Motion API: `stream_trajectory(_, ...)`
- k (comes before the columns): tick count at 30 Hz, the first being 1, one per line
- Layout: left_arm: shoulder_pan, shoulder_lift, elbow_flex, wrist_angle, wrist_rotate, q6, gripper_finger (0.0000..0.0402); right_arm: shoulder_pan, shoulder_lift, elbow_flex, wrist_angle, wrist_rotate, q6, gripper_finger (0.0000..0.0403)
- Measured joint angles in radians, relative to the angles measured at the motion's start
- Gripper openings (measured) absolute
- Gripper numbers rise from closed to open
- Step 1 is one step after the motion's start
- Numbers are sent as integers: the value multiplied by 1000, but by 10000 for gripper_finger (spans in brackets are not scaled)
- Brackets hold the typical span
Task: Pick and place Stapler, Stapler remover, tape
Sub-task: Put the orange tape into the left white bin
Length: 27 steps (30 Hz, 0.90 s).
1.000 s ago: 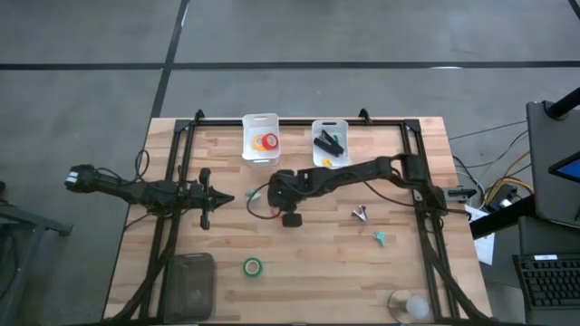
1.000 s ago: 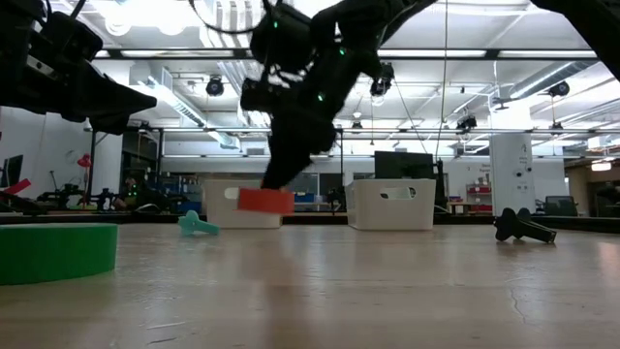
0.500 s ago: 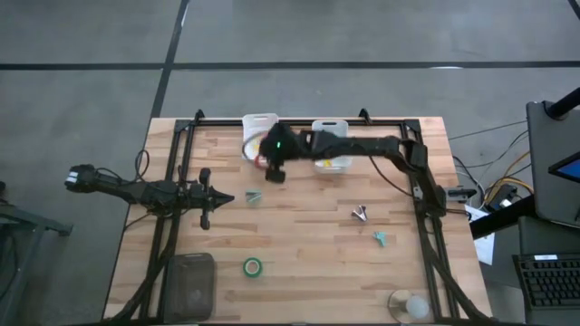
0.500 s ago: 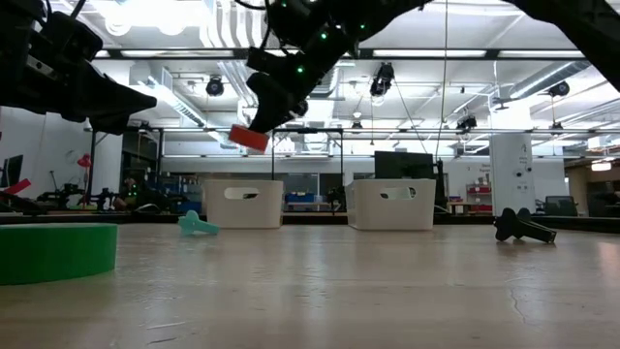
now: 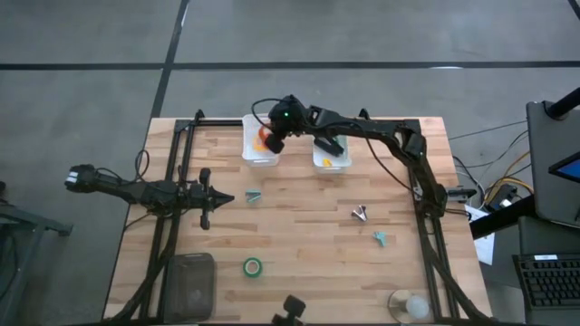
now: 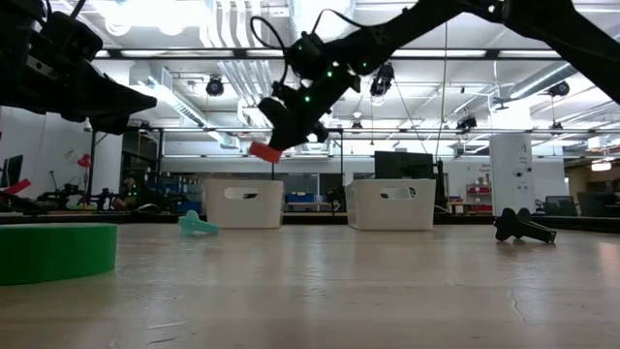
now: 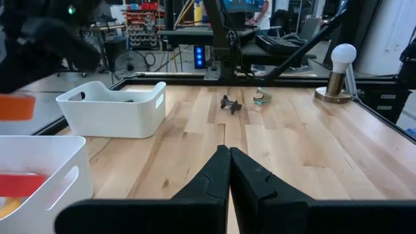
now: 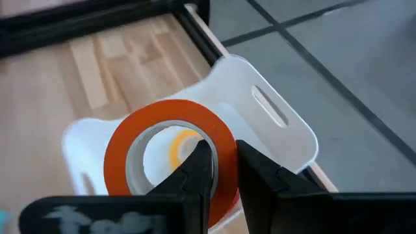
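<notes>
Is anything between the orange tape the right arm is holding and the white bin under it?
Nothing visible. The right gripper holds the orange tape above the open white bin; a yellow roll and a red roll lie inside.

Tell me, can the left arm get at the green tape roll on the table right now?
Probably yes. The left gripper sits shut and empty over bare wood, and the green tape roll lies in the open nearer the table's front edge, with nothing between them. The right gripper is away over the left bin.

Wooden table (image 5: 308, 226) carries two white bins (image 5: 259, 154), green tape (image 5: 253, 267), small claw tools (image 5: 362, 214)
</notes>
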State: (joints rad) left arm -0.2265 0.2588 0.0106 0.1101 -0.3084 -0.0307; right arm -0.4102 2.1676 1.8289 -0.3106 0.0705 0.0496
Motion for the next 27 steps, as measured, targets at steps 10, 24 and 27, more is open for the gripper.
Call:
stream_trajectory(10,0,0,0,0,0,0,12,-9,57,0,36,-20,8,54)
stream_trajectory(24,0,0,0,1,0,0,12,-8,104,4,22,-52,31,54)
stream_trajectory(27,0,0,0,0,0,0,12,-8,104,4,14,-52,33,54)
